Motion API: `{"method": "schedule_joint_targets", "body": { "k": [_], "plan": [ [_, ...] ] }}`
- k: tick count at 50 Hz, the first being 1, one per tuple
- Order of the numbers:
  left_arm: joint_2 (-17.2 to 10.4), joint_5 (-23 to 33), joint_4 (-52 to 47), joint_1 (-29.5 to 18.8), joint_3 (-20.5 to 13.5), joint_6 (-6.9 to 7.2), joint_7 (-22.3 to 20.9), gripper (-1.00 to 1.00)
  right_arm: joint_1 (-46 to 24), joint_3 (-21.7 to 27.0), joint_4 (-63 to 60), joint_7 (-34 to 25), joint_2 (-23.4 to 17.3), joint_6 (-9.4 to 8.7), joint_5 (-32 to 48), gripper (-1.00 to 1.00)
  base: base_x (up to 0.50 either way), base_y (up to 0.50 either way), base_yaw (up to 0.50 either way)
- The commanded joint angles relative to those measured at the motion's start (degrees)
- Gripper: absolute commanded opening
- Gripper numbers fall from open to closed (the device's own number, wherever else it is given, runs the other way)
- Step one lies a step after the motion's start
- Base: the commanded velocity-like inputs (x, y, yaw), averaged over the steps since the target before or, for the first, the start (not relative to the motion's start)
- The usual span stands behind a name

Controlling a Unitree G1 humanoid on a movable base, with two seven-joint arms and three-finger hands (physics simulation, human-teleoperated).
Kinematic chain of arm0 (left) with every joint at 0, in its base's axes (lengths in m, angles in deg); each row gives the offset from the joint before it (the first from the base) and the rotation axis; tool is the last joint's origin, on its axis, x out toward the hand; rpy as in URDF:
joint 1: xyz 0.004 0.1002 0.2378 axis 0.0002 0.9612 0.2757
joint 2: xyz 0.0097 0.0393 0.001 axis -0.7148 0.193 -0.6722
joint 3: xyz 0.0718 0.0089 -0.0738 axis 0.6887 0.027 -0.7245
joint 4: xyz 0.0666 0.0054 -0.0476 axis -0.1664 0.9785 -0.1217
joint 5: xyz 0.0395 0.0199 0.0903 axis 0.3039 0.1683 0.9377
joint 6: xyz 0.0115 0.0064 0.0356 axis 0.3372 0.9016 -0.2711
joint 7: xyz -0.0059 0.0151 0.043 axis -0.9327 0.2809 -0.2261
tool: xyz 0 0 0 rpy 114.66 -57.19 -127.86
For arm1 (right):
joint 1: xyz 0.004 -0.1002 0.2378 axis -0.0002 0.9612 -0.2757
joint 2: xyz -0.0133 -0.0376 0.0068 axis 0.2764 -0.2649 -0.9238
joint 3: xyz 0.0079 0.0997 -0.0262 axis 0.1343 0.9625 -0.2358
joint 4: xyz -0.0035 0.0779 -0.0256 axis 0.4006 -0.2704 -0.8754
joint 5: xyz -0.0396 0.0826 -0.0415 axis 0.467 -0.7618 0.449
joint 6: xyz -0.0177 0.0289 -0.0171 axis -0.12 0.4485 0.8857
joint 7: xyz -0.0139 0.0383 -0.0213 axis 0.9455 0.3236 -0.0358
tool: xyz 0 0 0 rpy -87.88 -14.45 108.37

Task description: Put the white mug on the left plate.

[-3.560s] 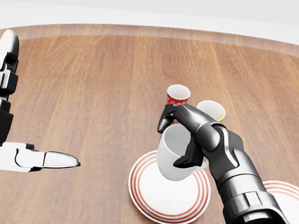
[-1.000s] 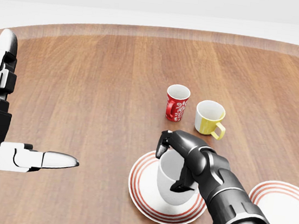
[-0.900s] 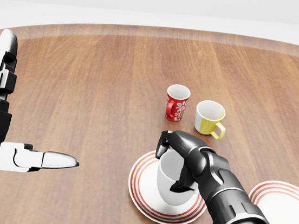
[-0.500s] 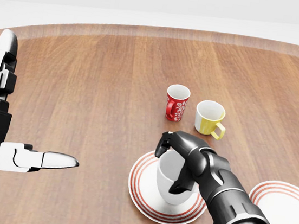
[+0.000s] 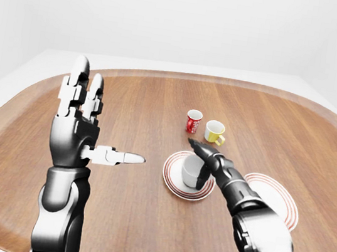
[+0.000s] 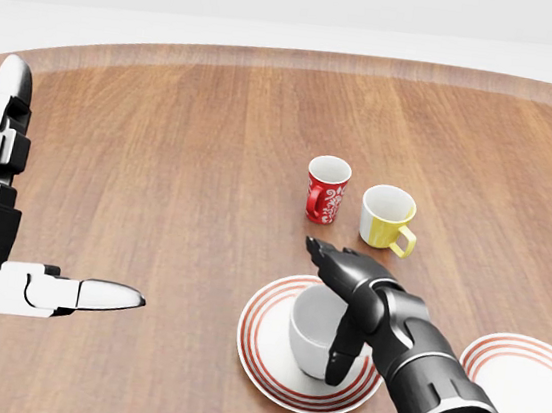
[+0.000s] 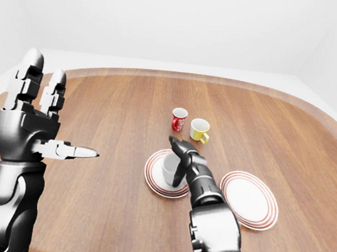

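The white mug (image 6: 307, 327) stands upright on the left plate (image 6: 258, 353), a white plate with red rings. My right hand (image 6: 328, 304) is open right over and beside the mug: its fingers (image 6: 319, 249) stretch out above the rim and the thumb (image 6: 339, 353) hangs down along the mug's right side, not closed round it. My left hand (image 6: 40, 223) is open and empty, held upright at the head view's left edge, far from the plate.
A red patterned mug (image 6: 327, 189) and a yellow mug (image 6: 386, 218) stand just above the left plate in the head view. A second red-ringed plate (image 7: 249, 199) lies to the right, partly behind my right forearm. All sit on a large wooden table (image 5: 139, 109).
My right hand lowered the white mug onto the left plate, then opened its fingers off the mug. The left hand and the camera have not moved.
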Motion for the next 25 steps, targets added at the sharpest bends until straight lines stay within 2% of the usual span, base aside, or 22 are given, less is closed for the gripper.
{"method": "schedule_joint_targets", "body": {
  "k": [1,25],
  "plan": [
    [-0.01,0.05,0.12,-0.04,0.02,0.00,0.00,0.97,0.48,0.03,0.04,-0.67,-0.07,0.00,0.76,1.00,0.00,0.00,0.00],
    [0.07,0.05,0.30,0.03,0.12,0.00,0.00,0.97,-0.20,-0.09,-0.54,-0.50,-0.21,0.00,1.09,1.00,0.00,0.00,0.00]
  ]
}}
